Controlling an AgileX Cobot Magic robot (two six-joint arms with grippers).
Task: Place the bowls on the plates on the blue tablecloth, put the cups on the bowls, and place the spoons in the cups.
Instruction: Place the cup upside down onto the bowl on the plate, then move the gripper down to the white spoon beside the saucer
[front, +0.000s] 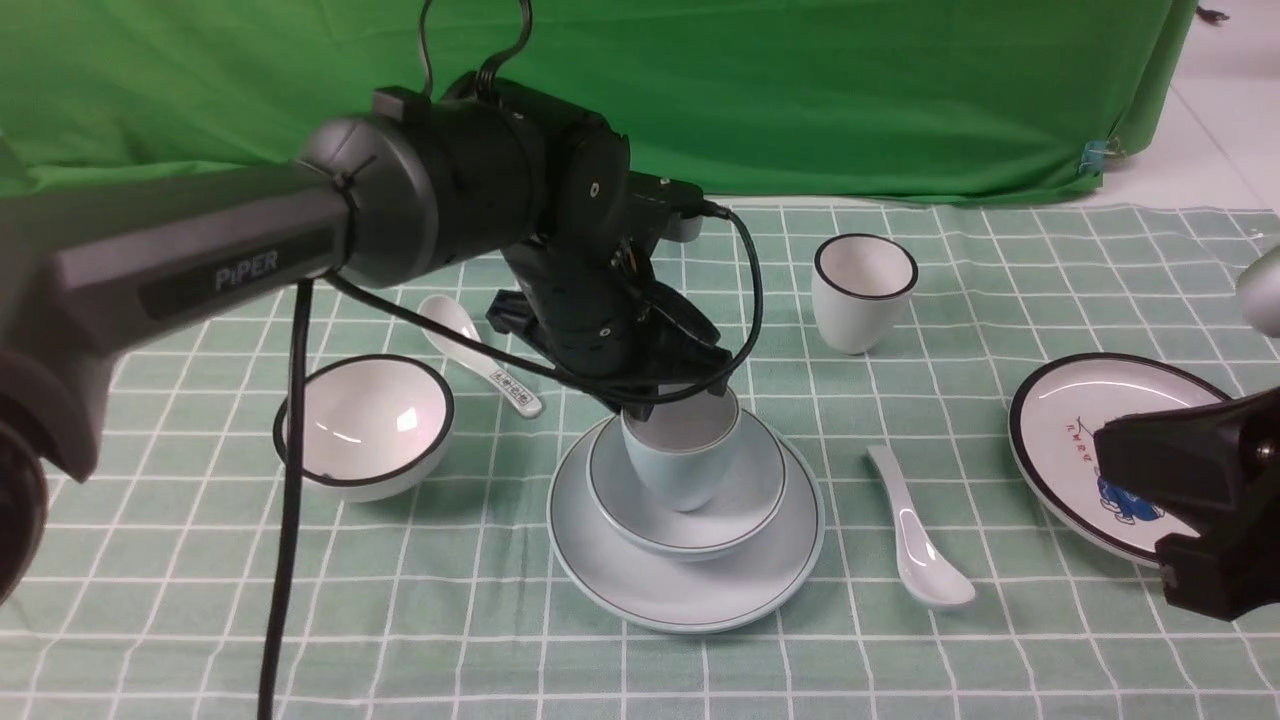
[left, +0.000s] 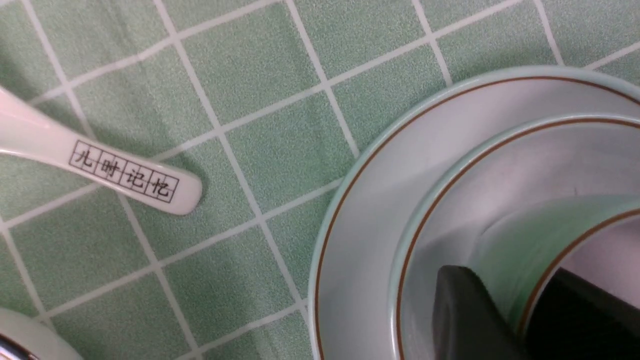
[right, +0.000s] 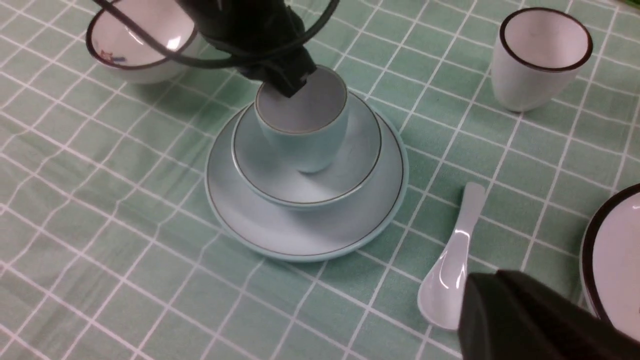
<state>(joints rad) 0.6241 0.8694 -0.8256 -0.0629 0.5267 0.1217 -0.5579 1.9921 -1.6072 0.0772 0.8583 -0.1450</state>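
Right, your left gripper (left: 500, 305) is straddling the pale blue cup's (front: 682, 450) wall near frame centre, its fingers standing apart; you can't tell whether they are gripping. The glazed cup is sitting in the pale blue bowl (front: 620, 490) on the round plate (front: 690, 600), its mouth facing up. Your right gripper (right: 510, 310) is showing at the right edge, its fingers closed. Right of centre, the glossy plain spoon (front: 915, 540) is lying lengthwise, bowl end pointing lower right.
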